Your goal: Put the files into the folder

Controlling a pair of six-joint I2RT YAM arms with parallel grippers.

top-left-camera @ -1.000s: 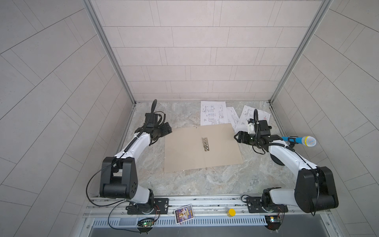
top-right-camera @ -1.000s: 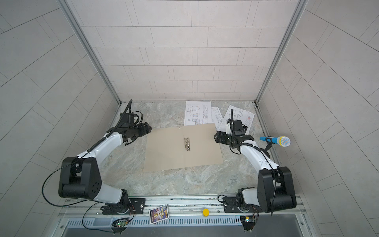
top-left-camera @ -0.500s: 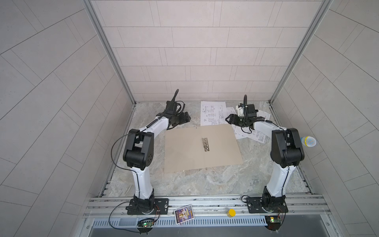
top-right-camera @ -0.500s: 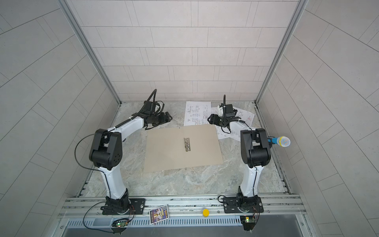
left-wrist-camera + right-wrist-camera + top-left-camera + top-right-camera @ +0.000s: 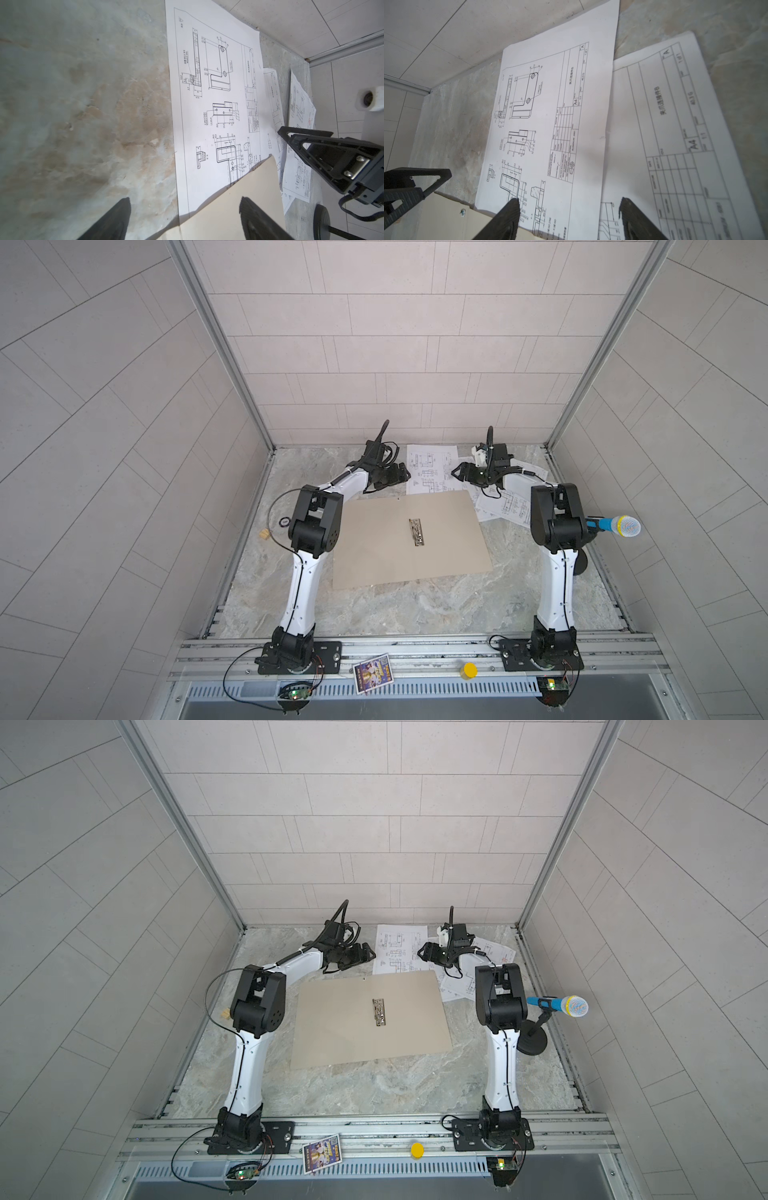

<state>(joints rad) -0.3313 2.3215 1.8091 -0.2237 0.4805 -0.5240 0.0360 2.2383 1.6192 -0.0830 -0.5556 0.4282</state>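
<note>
The tan folder (image 5: 411, 539) lies open and flat mid-table, its silver clip (image 5: 417, 532) along the spine. The files are white sheets with line drawings behind it. One sheet (image 5: 430, 468) has its near edge tucked under the folder's back edge, and the others (image 5: 505, 506) fan out to the right. My left gripper (image 5: 404, 472) is open at that sheet's left edge. Seen from the left wrist, it (image 5: 185, 204) straddles the sheet (image 5: 216, 104) and the folder corner (image 5: 228, 207). My right gripper (image 5: 456, 472) is open at the right edge, low over two overlapping sheets (image 5: 550, 124). Neither gripper holds anything.
A blue microphone (image 5: 615, 526) on a black stand is by the right wall behind the right arm. A small tan block (image 5: 263, 534) lies at the left edge. A picture card (image 5: 372, 672) and a yellow cap (image 5: 470, 669) sit on the front rail. The back wall is just behind the sheets.
Both arms have swung from beside the folder to the back of the table. The two grippers now face each other across the rear sheet, both still open.
</note>
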